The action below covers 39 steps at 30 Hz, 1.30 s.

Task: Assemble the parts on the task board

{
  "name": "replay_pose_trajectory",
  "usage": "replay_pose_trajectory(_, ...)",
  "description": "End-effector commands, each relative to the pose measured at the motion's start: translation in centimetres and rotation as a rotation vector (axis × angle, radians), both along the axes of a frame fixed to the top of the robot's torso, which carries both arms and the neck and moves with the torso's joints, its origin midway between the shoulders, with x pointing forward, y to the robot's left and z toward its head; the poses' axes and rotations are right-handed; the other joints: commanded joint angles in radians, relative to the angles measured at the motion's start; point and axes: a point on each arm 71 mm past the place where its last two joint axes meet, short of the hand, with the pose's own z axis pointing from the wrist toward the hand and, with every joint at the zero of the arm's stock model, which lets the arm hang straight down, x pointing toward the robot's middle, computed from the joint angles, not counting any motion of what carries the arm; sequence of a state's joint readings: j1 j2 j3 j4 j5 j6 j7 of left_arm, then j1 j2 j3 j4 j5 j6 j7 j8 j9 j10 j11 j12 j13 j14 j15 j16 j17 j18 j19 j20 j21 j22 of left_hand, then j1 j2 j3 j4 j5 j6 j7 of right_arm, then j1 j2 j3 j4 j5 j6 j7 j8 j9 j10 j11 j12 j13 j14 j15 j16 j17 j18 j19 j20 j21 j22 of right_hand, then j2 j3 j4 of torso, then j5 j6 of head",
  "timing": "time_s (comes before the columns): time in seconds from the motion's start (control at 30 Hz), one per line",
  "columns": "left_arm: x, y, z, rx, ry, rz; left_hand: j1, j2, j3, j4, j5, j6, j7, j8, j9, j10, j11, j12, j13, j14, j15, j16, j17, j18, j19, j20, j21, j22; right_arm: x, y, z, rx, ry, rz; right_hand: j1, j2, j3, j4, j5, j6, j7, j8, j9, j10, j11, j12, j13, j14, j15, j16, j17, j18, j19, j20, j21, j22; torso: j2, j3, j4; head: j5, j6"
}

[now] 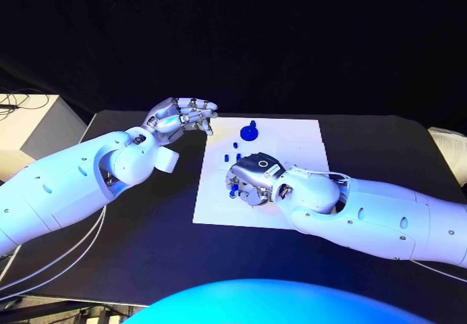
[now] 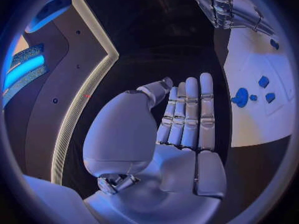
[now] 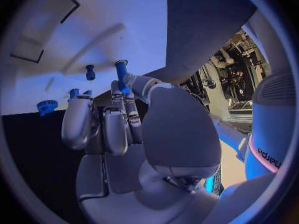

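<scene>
— What's the right silver hand (image 1: 251,181) doing?

— It's held above the flat white task board (image 1: 292,138), fingers curled round a slim blue peg (image 3: 122,75), pinched by its thumb, I think.

— And the left hand (image 1: 181,115)?

— Raised well up beside the board's edge, fingers straight and together, holding nothing. A round blue gear-like part (image 1: 250,133) lies between the hands, small blue pieces (image 1: 233,157) beside the right one.
</scene>
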<state>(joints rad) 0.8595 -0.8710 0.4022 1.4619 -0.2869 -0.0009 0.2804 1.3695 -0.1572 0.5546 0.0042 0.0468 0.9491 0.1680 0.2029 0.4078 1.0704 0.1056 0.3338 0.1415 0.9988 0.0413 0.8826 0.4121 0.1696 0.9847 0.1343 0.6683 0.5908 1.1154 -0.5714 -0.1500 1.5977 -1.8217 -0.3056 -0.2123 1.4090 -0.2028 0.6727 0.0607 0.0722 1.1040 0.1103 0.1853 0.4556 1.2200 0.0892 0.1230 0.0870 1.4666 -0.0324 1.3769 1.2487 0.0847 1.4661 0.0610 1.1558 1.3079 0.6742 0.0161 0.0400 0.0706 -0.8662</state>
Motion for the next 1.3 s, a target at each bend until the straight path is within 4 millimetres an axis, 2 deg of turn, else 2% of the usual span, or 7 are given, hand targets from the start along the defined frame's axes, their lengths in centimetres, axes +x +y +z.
replay_pose_trajectory(0.03,-0.1,-0.1,0.1,-0.013,-0.006,-0.011,0.005,0.005,-0.007,0.0,0.003,0.001,0.007,-0.004,-0.001,0.003,0.004,-0.004,0.001,0.006,0.003,-0.005,0.001,0.013,0.003,0.001,-0.004,-0.001,-0.1,0.0,-0.2,-0.016,-0.001,0.006,0.009,0.017,0.038,-0.034,0.003,0.005,0.003,0.004,0.001,0.048,-0.043,0.003,0.044,0.041,-0.004,0.0,0.001,-0.017,0.077,-0.005,0.003,0.06,0.0,-0.0001,0.0002,0.001,-0.001)
replay_pose_trajectory(0.63,-0.1,-0.1,0.1,-0.011,-0.003,-0.013,0.005,0.005,-0.007,0.0,0.003,0.001,0.007,-0.004,-0.001,0.003,0.004,-0.004,0.001,0.006,0.003,-0.005,0.001,0.013,0.003,0.001,-0.004,-0.001,-0.4,-0.1,-0.2,-0.019,-0.006,0.008,0.008,0.017,0.039,-0.035,0.004,0.005,0.003,0.005,0.001,0.049,-0.043,0.003,0.045,0.042,-0.004,0.0,0.001,-0.017,0.077,-0.005,0.005,0.061,0.0,0.0005,0.0,0.005,-0.006)
replay_pose_trajectory(1.3,-0.2,-0.1,0.2,-0.01,-0.003,-0.018,0.005,0.005,-0.007,0.0,0.003,0.001,0.007,-0.004,-0.001,0.003,0.004,-0.004,0.001,0.006,0.003,-0.005,0.001,0.013,0.003,0.001,-0.004,-0.001,0.0,0.4,-1.3,-0.065,-0.022,0.001,0.006,0.016,0.041,-0.037,0.005,0.005,0.004,0.006,0.003,0.05,-0.043,0.002,0.046,0.041,-0.004,0.0,0.0,-0.017,0.076,-0.005,0.004,0.061,0.001,-0.0005,0.0008,0.002,-0.006)
